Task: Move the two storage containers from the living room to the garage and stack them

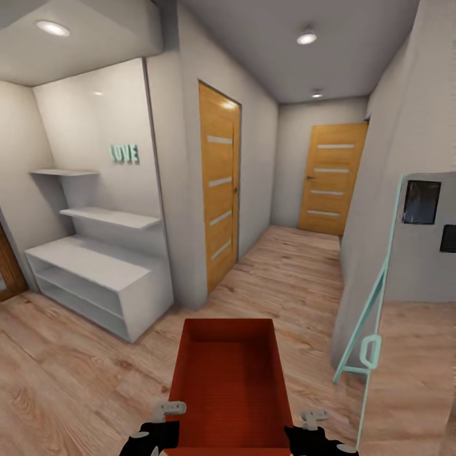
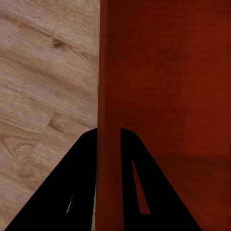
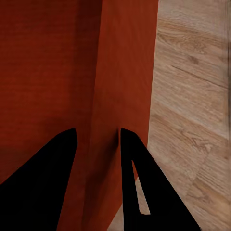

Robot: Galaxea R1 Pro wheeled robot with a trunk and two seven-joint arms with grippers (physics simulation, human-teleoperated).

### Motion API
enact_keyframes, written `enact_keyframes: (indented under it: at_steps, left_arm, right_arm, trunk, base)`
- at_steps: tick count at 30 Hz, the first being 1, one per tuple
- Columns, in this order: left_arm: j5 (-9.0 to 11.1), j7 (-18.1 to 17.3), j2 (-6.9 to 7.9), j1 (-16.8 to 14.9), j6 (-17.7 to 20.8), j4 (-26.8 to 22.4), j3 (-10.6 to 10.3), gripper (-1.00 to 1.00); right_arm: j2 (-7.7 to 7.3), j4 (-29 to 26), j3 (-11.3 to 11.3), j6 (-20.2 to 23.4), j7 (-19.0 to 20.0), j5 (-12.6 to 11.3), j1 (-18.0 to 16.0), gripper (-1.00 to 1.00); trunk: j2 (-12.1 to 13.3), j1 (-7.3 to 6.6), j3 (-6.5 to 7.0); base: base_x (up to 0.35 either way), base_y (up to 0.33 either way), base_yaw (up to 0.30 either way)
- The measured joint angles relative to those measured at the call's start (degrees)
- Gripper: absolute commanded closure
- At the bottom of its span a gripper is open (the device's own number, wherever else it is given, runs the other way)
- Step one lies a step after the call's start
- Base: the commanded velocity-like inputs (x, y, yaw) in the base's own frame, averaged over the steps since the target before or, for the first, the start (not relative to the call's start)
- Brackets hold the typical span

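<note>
Carrying an open orange-red storage container (image 1: 229,386) low in the bottom centre of the head view, the robot is gripping it on both sides: the left gripper (image 1: 166,423) is pinching the left wall near the bottom edge of the frame, and the right gripper (image 1: 308,429) is pinching the right wall opposite. In the left wrist view, the left gripper (image 2: 109,144) is straddling the thin wall (image 2: 108,72), one finger inside the bin and one outside over the wood plank floor (image 2: 43,86). The right wrist view is showing the same clamp on the right wall (image 3: 120,72), with the right gripper (image 3: 98,139) closed around it. The bin is looking rigid, smooth-walled and empty, so probably light but slippery; holding opposite walls near the rim seems the sound grip. Only the head view is revealing the route: white shelving (image 1: 95,278) at middle left, an orange-brown door (image 1: 220,183) at centre, and another door (image 1: 332,177) farther down the hallway at upper right.
</note>
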Motion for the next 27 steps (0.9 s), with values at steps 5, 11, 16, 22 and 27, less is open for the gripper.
enact_keyframes:
  at_steps: [5,11,16,22,27]
  left_arm:
    - [-0.01,0.02,-0.03,0.00,0.00,0.00,0.01,1.00]
    - [0.02,0.02,-0.01,0.00,0.00,0.01,0.00,1.00]
    - [0.00,0.03,-0.03,0.00,0.00,0.00,0.00,1.00]
    - [-0.01,0.01,-0.03,0.00,0.00,0.00,0.01,1.00]
    - [-0.01,0.01,-0.03,0.00,0.00,0.00,0.01,1.00]
  right_arm:
    - [-0.02,0.00,-0.03,0.00,0.03,0.02,0.00,1.00]
    - [-0.01,0.00,-0.02,0.00,0.02,0.01,0.00,1.00]
    - [-0.03,0.00,-0.01,0.00,0.03,0.00,0.00,1.00]
    - [-0.02,0.00,-0.03,0.00,0.03,0.02,0.00,1.00]
    - [-0.02,0.00,-0.03,0.00,0.03,0.01,0.00,1.00]
  trunk:
    - [0.00,0.00,0.00]
    - [0.00,0.00,0.00]
    - [0.00,0.00,0.00]
    - [0.00,0.00,0.00]
    - [0.00,0.00,0.00]
  base:
    - [0.303,0.182,-0.275]
    - [0.299,0.184,-0.275]
    - [0.298,0.185,-0.275]
    - [0.286,0.202,-0.275]
    - [0.279,0.211,-0.269]
